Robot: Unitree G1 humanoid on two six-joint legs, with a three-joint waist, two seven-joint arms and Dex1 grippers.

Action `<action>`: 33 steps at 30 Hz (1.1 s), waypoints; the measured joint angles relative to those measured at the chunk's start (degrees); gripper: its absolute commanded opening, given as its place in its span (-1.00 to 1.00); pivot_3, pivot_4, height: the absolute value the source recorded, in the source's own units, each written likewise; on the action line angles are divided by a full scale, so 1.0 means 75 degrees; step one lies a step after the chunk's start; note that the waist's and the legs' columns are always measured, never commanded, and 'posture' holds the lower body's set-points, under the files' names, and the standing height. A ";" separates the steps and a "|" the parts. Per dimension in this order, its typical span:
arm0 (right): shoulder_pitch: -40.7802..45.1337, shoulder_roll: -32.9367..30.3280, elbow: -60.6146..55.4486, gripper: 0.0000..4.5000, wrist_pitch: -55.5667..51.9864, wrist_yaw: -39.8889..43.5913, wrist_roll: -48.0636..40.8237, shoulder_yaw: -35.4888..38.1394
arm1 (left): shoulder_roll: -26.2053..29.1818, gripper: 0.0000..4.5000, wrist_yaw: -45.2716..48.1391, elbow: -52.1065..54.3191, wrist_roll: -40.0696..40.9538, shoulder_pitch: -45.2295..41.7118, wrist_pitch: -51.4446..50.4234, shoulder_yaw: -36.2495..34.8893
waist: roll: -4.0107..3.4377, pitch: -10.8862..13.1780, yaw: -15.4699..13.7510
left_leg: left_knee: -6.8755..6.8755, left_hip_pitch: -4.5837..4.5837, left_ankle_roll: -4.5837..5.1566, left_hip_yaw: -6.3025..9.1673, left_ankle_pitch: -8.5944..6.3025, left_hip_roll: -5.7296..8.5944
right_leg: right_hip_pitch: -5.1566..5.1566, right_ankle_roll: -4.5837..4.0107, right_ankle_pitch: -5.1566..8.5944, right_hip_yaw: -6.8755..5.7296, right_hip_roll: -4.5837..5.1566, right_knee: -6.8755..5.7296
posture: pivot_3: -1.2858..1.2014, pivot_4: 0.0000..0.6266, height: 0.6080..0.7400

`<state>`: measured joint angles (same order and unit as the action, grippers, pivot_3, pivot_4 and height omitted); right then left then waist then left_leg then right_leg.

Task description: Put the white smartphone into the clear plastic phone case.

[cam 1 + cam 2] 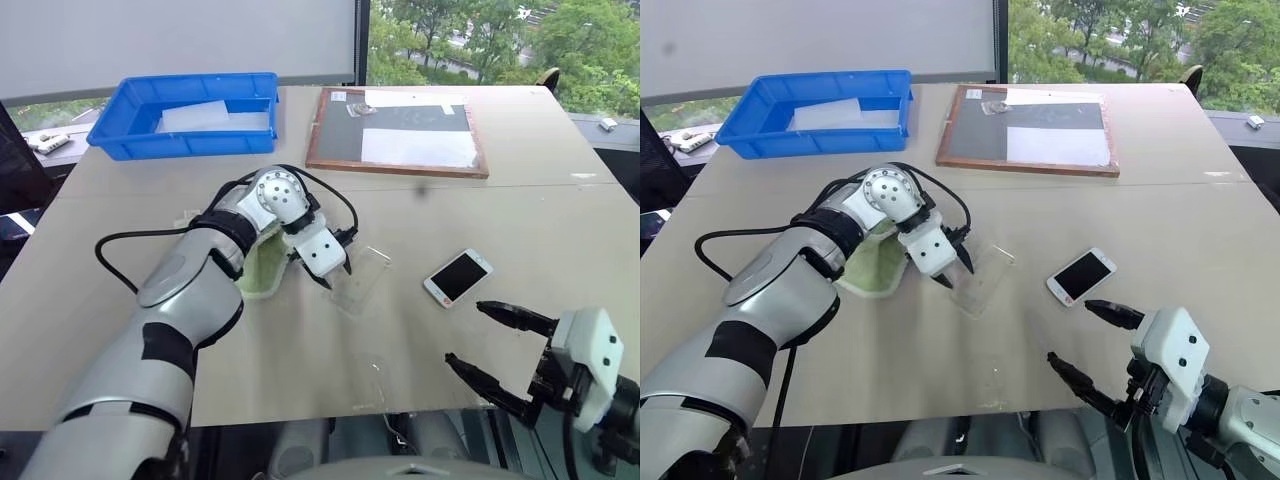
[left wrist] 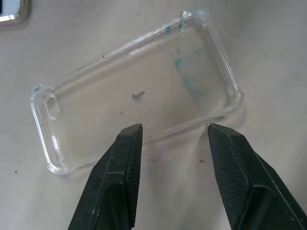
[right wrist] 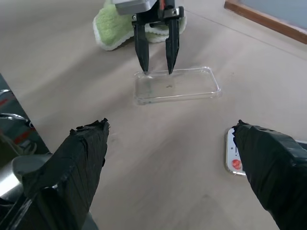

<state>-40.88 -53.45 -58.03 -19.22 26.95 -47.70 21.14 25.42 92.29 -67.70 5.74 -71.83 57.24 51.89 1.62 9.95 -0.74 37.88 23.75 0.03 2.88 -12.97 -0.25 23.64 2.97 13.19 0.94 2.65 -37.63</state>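
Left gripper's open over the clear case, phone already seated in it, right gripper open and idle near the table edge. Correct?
Not quite. The clear plastic phone case is empty in the left wrist view; the white smartphone lies apart on the table. The left gripper over the case and the open right gripper are as you say.

phone case (image 1: 360,281) mid-table, smartphone (image 1: 458,276) to its right, cloth (image 1: 262,265) left
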 measured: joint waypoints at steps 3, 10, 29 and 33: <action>0.0006 -0.0050 0.0000 1.00 0.0030 -0.0098 -0.0024 -0.0017 | -0.0028 -0.84 0.0000 0.0097 0.0057 0.0136 -0.0331 -0.0074 | 0.0000 0.0000 0.0002 | 0.0000 -0.0001 0.0001 0.0001 0.0000 0.0000 | 0.0000 0.0002 -0.0001 -0.0001 0.0000 -0.0004 | 0.03 -0.52 1.00; -0.0148 -0.0067 -0.0004 1.00 0.0257 -0.0294 0.0034 -0.0181 | 0.0765 -0.99 -0.0002 0.2274 0.1572 0.0695 -0.4569 -0.0143 | -0.0001 0.0000 0.0049 | 0.0006 -0.0002 0.0001 0.0002 0.0000 -0.0004 | 0.0000 -0.0002 -0.0001 0.0000 -0.0001 -0.0014 | 0.03 -0.52 1.00; 0.1197 0.0096 0.0015 1.00 -0.1577 -0.1655 0.0113 -0.0926 | 0.0436 -0.88 -0.2572 0.7132 0.0284 0.2608 -1.1538 -0.1608 | -0.0013 -0.0007 0.0062 | 0.0045 -0.0005 0.0002 0.0006 -0.0001 -0.0003 | -0.0012 0.0000 0.0003 0.0001 -0.0002 -0.0027 | 0.03 -0.52 1.00; 0.1160 0.0274 0.0128 1.00 -0.1686 -0.1400 0.0289 -0.0846 | 0.0346 -0.22 -0.2598 0.7155 0.0286 0.2822 -1.1760 -0.1964 | -0.0014 -0.0007 0.0010 | 0.0048 -0.0004 0.0002 0.0006 -0.0001 -0.0005 | -0.0011 0.0001 0.0003 0.0000 -0.0003 -0.0028 | 0.03 -0.52 1.00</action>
<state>-32.18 -51.39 -57.07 -31.87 16.45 -45.53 14.80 28.01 72.81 -14.05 7.89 -50.67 -30.96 37.16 1.51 9.89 -0.67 38.24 23.72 0.04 2.92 -12.98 -0.29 23.56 2.97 13.21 0.94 2.63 -37.84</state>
